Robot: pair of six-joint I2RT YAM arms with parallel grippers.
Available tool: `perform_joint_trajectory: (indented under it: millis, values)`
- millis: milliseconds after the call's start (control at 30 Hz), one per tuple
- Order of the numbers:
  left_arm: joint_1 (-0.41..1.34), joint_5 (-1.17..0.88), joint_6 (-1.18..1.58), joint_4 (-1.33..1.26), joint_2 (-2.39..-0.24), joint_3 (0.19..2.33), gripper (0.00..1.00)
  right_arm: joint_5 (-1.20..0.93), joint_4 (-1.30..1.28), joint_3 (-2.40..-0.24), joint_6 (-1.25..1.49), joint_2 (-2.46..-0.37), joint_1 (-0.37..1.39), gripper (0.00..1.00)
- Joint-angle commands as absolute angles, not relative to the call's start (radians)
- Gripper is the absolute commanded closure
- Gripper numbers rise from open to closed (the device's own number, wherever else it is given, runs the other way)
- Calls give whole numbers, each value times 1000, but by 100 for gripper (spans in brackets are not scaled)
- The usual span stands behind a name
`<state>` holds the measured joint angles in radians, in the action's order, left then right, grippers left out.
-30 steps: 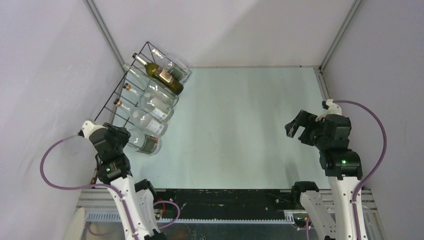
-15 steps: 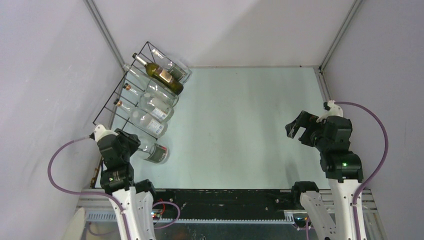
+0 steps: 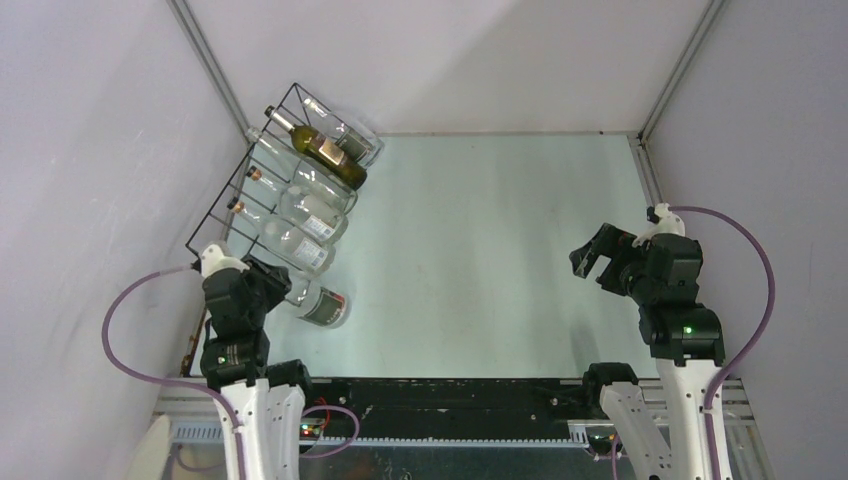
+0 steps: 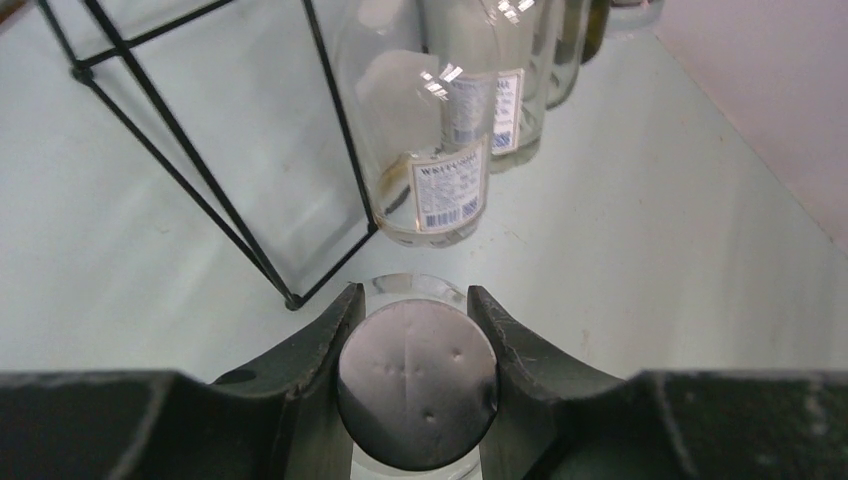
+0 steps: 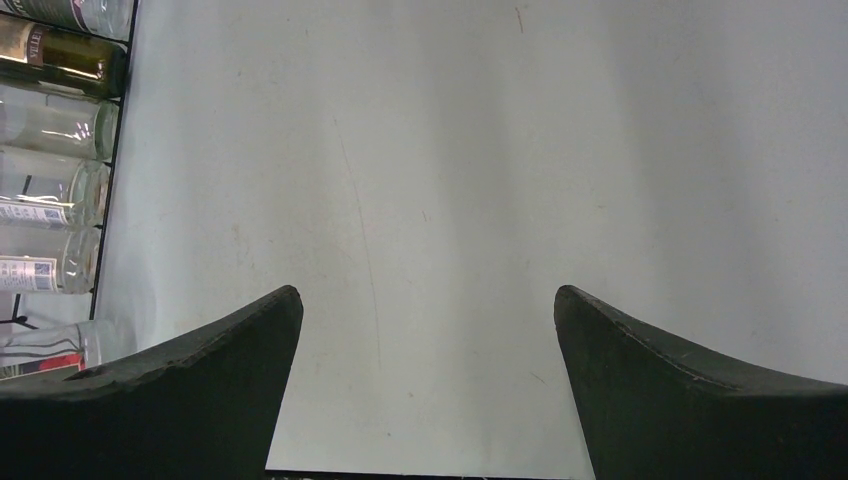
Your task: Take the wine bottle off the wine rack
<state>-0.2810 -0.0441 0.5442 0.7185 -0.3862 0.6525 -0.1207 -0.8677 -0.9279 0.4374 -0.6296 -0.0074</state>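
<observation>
Pulled mostly to the right since a second ago, your left claw (image 4: 415,310) stays clamped on the cap end of a clear wine bottle (image 3: 322,306), now outside the wine rack (image 3: 235,190), just beside its near corner; extraction looks nearly done; next, lay it on the desk (image 3: 480,250) and release; right claw (image 5: 425,300) hangs wide apart.

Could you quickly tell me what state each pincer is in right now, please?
Left pincer: closed on the wine bottle.
Right pincer: open, holding nothing.

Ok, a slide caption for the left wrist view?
Left jaws clamp the wine bottle by its grey cap beside the wine rack corner; labelled clear bottles ahead.
</observation>
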Motion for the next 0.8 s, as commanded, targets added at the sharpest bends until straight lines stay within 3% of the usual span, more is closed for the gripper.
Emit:
perform_joint_trajectory:
  millis: [0,267,500,767]
  values:
    - [-157,33,622,513,-370,684,100,-134,-856,-924,449,-615,-2,0]
    - [317,385,656,422,-489,722,100,-142,-860,-925,453,-589,-3,3]
    - [676,619,627,276,-744,827,100,-134,-880,-925,452,-563,-3,3]
    - [912,621,512,84,-1072,1001,100,-141,-899,-927,460,-535,-3,3]
